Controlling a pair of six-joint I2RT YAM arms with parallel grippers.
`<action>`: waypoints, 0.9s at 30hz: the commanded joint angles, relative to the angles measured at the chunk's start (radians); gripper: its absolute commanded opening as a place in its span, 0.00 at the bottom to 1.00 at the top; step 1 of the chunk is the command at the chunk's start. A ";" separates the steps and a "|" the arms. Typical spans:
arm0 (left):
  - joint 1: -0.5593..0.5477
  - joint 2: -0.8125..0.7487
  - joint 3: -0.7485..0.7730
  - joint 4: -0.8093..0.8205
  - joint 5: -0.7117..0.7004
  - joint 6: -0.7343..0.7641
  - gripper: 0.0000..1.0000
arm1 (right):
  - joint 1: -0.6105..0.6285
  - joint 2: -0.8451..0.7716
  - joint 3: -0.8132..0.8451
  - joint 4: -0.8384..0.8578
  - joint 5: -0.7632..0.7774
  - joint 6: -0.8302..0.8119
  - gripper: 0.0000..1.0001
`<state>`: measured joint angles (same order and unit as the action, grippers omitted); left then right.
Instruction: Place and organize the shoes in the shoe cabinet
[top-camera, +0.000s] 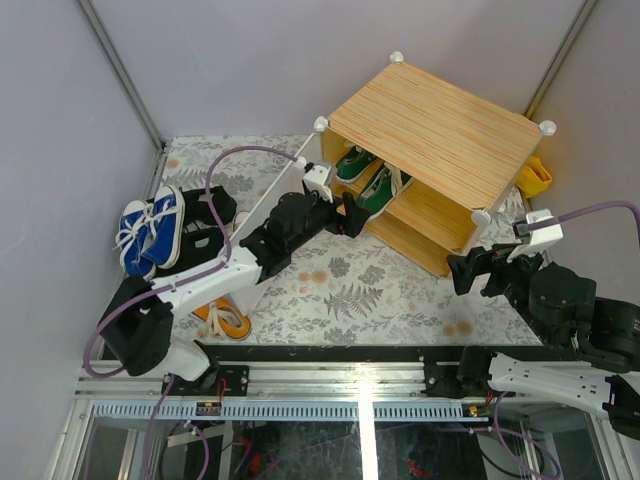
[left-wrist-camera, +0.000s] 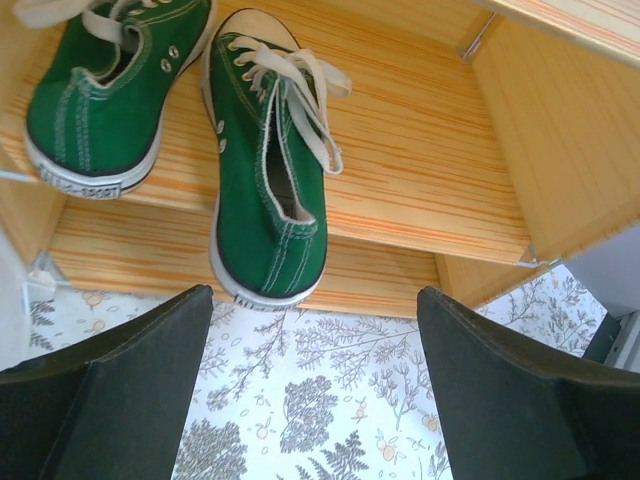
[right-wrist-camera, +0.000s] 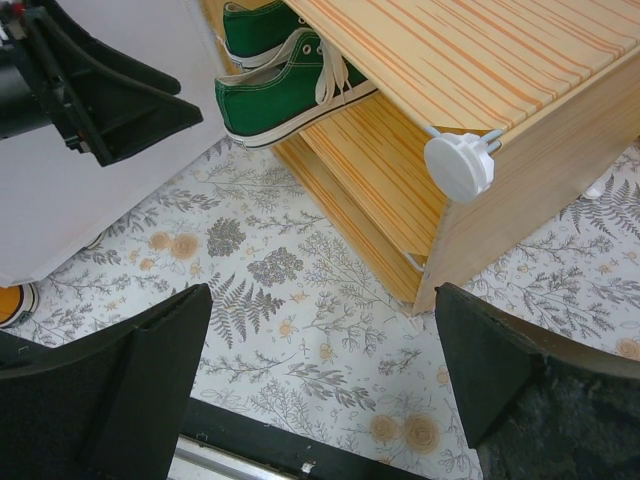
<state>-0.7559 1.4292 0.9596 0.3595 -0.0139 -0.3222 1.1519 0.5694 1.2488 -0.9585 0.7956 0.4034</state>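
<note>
The shoe cabinet (top-camera: 432, 125) stands at the back right, its open front facing the arms. Two green shoes (top-camera: 368, 178) sit side by side on its upper shelf, toes inward; the left wrist view shows them close (left-wrist-camera: 265, 170), and the right wrist view shows them too (right-wrist-camera: 285, 90). My left gripper (top-camera: 350, 215) is open and empty, just in front of the shelf (left-wrist-camera: 420, 170). My right gripper (top-camera: 470, 270) is open and empty over the floral mat near the cabinet's right front corner (right-wrist-camera: 458, 165). Blue shoes (top-camera: 150, 230), black shoes (top-camera: 205, 225) and an orange shoe (top-camera: 225, 320) lie at the left.
The cabinet's white door panel (right-wrist-camera: 110, 200) stands open to the left of the shelves. A yellow-orange thing (top-camera: 535, 175) lies behind the cabinet's right side. Grey walls close in the left and back. A black rail (top-camera: 350, 352) runs along the near edge of the mat.
</note>
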 joint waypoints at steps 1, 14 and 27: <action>-0.022 0.074 0.064 0.050 -0.007 -0.017 0.80 | 0.002 0.001 0.000 0.037 0.008 0.010 1.00; -0.045 0.293 0.166 0.148 -0.199 0.003 0.69 | 0.002 -0.019 -0.006 0.025 0.015 0.008 0.99; -0.069 0.302 0.219 0.170 -0.266 0.046 0.17 | 0.002 -0.028 -0.009 0.018 0.035 0.007 0.99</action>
<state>-0.8066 1.7542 1.1290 0.4305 -0.2478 -0.2970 1.1519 0.5457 1.2449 -0.9588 0.7967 0.4034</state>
